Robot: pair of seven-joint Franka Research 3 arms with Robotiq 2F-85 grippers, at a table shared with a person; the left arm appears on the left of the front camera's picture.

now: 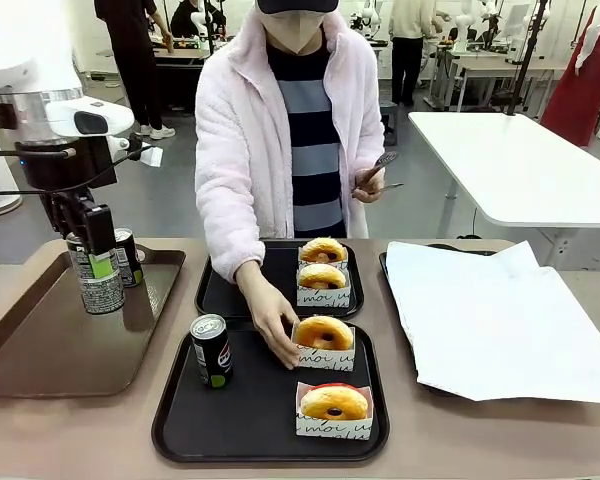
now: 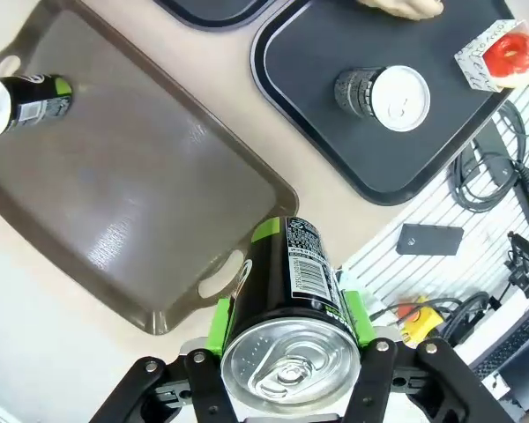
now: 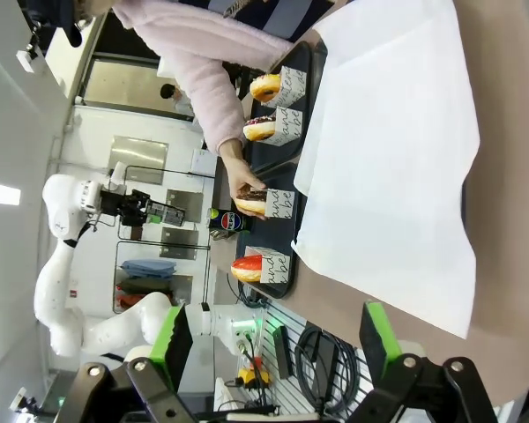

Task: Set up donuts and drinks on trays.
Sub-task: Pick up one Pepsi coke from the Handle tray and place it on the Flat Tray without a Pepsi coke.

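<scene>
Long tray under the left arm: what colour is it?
Plain brown plastic tray, clearest in the left wrist view.

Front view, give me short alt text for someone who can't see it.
The left gripper holds a soda can above a brown tray, while a person's hand sets a donut on the near black tray.

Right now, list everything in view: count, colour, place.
Donuts: four, golden-orange in white sleeves; two per centre black tray.
Cans: three, black; one on near black tray, one on brown tray, one in left gripper.
Black trays: three; two centre, one right, mostly under the white paper.
Brown tray: one, left.
White paper: one sheet, right.
Person's hand: on a near-tray donut.
Left gripper: shut on a can, raised above the brown tray.
Right gripper: open, empty.
</scene>
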